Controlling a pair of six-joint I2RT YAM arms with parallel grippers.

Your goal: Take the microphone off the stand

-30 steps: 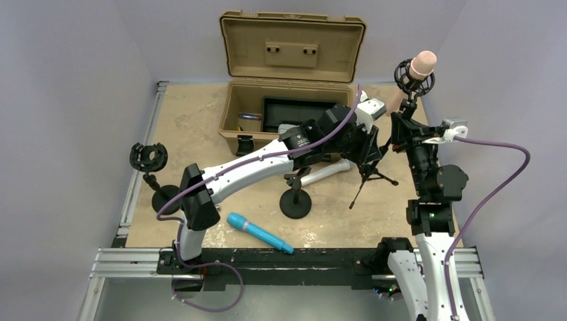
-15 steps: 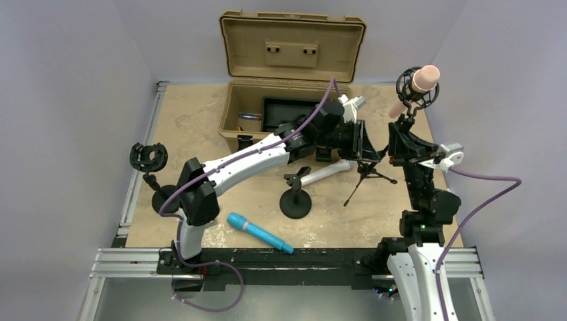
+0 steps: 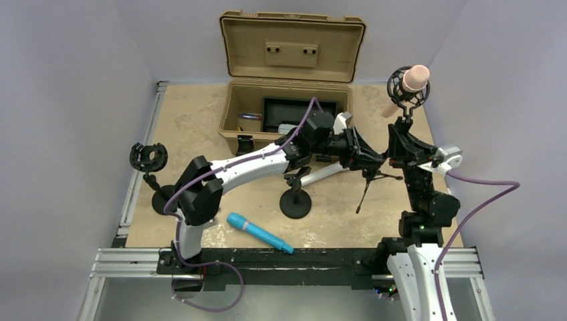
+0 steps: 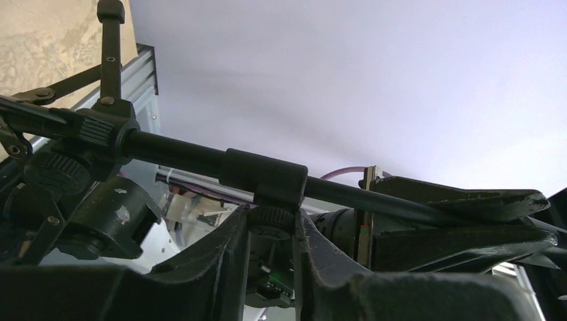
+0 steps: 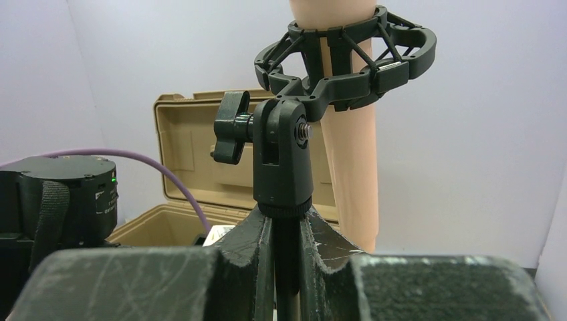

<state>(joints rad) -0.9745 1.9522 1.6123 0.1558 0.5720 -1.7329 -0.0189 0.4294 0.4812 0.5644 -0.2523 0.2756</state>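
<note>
Left gripper (image 4: 271, 224), centre frame: jaws nearly closed on the stand (image 4: 180, 150) pole at its collar. Right gripper (image 5: 284, 231): clamped tight on the pole just under the shock mount (image 5: 348, 67). Microphone (image 3: 417, 75), upper right, sits in the mount. Stand braced by 2 arms; extraction not yet begun.

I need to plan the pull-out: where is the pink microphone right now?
Top view, far right, beside the open case: the pink microphone sits in the black shock mount, just above the right gripper.
</note>
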